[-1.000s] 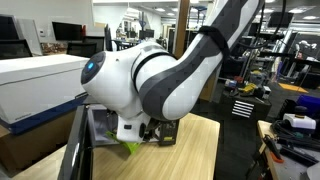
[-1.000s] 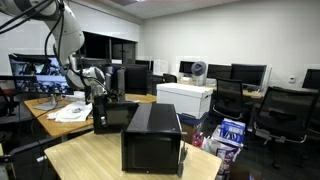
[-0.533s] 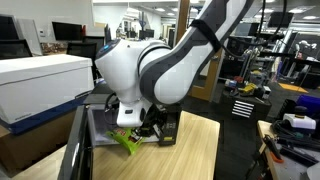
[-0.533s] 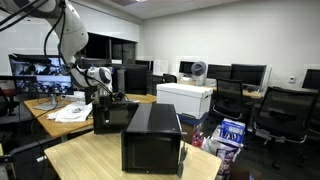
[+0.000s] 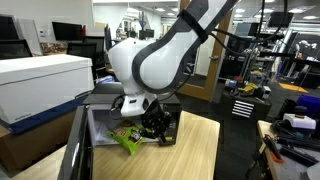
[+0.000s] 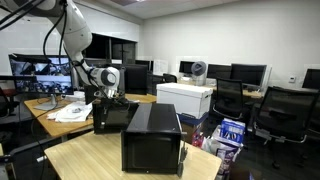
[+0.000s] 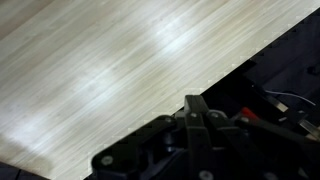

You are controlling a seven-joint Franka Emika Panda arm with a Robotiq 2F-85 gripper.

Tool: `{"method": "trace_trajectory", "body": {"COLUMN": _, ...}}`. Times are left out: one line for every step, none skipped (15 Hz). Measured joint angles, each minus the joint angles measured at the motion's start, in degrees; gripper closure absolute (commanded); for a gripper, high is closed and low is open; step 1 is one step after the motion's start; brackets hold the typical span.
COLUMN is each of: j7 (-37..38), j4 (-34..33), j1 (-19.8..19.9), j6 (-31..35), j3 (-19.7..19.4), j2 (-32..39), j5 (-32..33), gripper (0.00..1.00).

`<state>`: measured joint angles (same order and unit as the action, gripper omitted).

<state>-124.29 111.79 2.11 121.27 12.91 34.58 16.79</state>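
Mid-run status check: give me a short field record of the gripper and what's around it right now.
gripper: black Robotiq gripper, low over the table's far end; shut
nearest thing: flat yellow-green object, lying tilted beside the gripper; contact unclear
under it: pale grey tray-like surface
table: light wooden tabletop, which fills most of the wrist view
nearby: large black box-shaped appliance standing on the table; big white box off to the side
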Motion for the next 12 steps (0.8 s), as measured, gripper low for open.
{"method": "trace_trajectory", "body": {"j7": -1.2, "j4": 0.1, "j1": 0.1, "j6": 0.0, "j3": 0.0, "j2": 0.0, "j5": -0.9, "gripper": 0.99}}
{"method": "trace_trajectory", "body": {"j7": -2.2, "j4": 0.3, "j1": 0.1, "j6": 0.0, "j3": 0.0, "j2": -0.2, "j5": -1.7, "gripper": 1.0}}
{"method": "trace_trajectory", "body": {"j7": -3.3, "j4": 0.5, "j1": 0.1, "j6": 0.0, "j3": 0.0, "j2": -0.4, "j5": -2.5, "gripper": 0.99}}
{"method": "trace_trajectory", "body": {"j7": -4.3, "j4": 1.0, "j1": 0.1, "j6": 0.0, "j3": 0.1, "j2": -0.8, "j5": -3.1, "gripper": 0.99}}
{"method": "trace_trajectory", "body": {"j7": -5.3, "j4": 1.6, "j1": 0.1, "j6": 0.0, "j3": 0.1, "j2": -1.4, "j5": -3.4, "gripper": 0.99}}
{"method": "trace_trajectory", "body": {"j7": -6.2, "j4": 2.6, "j1": 0.0, "j6": 0.0, "j3": 0.1, "j2": -2.2, "j5": -3.4, "gripper": 0.99}}
{"method": "trace_trajectory", "body": {"j7": -6.8, "j4": 3.5, "j1": -0.1, "j6": 0.0, "j3": 0.2, "j2": -2.9, "j5": -3.4, "gripper": 0.99}}
{"method": "trace_trajectory", "body": {"j7": -7.1, "j4": 4.8, "j1": -0.2, "j6": 0.4, "j3": 0.2, "j2": -3.8, "j5": -3.4, "gripper": 0.99}}
{"method": "trace_trajectory", "body": {"j7": -7.2, "j4": 6.1, "j1": -0.5, "j6": 1.1, "j3": 0.2, "j2": -4.8, "j5": -3.4, "gripper": 0.99}}
{"method": "trace_trajectory", "body": {"j7": -7.2, "j4": 7.5, "j1": -0.8, "j6": 1.4, "j3": 0.2, "j2": -5.8, "j5": -3.4, "gripper": 0.99}}
{"method": "trace_trajectory", "body": {"j7": -7.2, "j4": 8.8, "j1": -1.1, "j6": 1.5, "j3": 0.3, "j2": -6.8, "j5": -3.4, "gripper": 0.99}}
{"method": "trace_trajectory", "body": {"j7": -7.3, "j4": 9.9, "j1": -1.4, "j6": 1.5, "j3": 0.3, "j2": -7.9, "j5": -3.4, "gripper": 0.99}}
